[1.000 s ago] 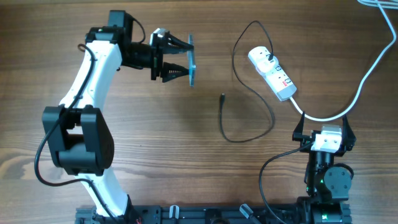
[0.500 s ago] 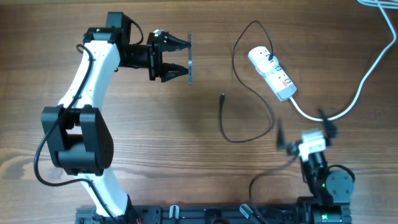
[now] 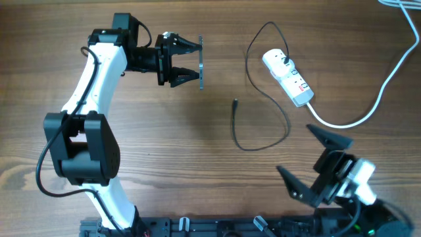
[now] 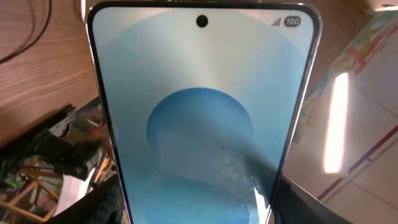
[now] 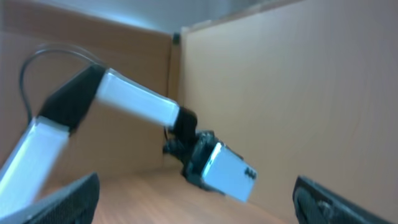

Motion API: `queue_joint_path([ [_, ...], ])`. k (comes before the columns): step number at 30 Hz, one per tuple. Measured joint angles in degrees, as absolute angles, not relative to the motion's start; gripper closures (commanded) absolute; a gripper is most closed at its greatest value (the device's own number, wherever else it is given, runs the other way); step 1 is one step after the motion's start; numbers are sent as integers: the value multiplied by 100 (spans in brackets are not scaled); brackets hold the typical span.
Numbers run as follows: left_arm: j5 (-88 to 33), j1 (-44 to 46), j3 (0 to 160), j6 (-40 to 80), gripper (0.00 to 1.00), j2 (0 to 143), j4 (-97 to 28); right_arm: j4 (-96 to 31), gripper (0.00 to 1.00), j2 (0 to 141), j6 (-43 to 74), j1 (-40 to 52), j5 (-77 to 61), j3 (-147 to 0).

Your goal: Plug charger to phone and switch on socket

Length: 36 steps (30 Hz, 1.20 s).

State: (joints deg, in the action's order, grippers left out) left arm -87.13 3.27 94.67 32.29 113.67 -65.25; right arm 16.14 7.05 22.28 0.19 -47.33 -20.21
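Left hand (image 3: 191, 60): closed on the phone (image 3: 200, 62), one finger on each side edge, raised over the surface (image 3: 164, 138) toward the far edge and left of the middle.
Phone: stands on edge in the overhead view, showing only as a thin strip. In the left wrist view its lit blue screen (image 4: 202, 118) fills the frame, with the camera hole and a "100" battery mark at the top.
Right hand (image 3: 314, 161): spread wide, holding nothing, above the near right corner. Its wrist view is blurred, with the left arm in view beyond the two dark fingertips (image 5: 62, 202) at the bottom corners.
Charger (image 3: 235, 120): thin black cable plugged into the socket (image 3: 288, 78). It loops toward the far edge, curves back and ends mid-surface.
Connector tip (image 3: 235, 102): lies free on the wood, well apart from the phone and from both hands.
Socket: lies flat and slanted near the far right corner, its red switches too small to read.
White cord (image 3: 368, 115): leaves the socket's near end and sweeps off to the far right corner.
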Motion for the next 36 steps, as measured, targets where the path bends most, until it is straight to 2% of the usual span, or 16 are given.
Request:
queue_joint_path([
  [3,-8715,327,9467,3229,37,11367,-6528,-558,0,1817,2014,19,-4700,-3795],
  [4,-8715,327,9467,3227,37,11367,-6514,-978,0,2362,1820,16,-4888,-4407],
  [6,-8713,327,9467,3229,38,11367,-6521,-1024,0,3096,1535,12,-5586,-5011],
  [8,-8715,327,9467,3229,38,11367,-6523,-318,0,3581,1619,27,-6366,-5186],
  [10,-8715,327,9467,3227,38,11367,-6512,1249,1,4174,2493,84,-7035,-5280],
  [13,-8715,327,9467,3229,38,11367,-6521,2685,1,4720,3981,158,-7384,-5301],
  [15,-8713,327,9467,3229,37,11367,-6519,2891,1,4923,4788,244,-7408,-5299],
  [18,-8711,327,9467,3229,38,11367,-6519,2630,1,4954,5391,322,-7297,-5306],
  [23,-8711,327,9467,3229,37,11367,-6517,1372,1,5205,5419,329,-6842,-5841],
  [29,-8687,327,9467,3227,38,11367,-6519,-1973,1,6353,3962,386,-6080,-8062],
  [31,-8683,327,9467,3229,37,11367,-6519,-3428,1,6694,3273,620,-5315,-8700],
  [33,-8674,327,9467,3229,37,11367,-6517,-4195,0,6965,2744,982,-4447,-9067],
  [36,-8665,327,9467,3229,37,11367,-6517,-5273,1,7452,2027,2171,-2373,-9570],
])
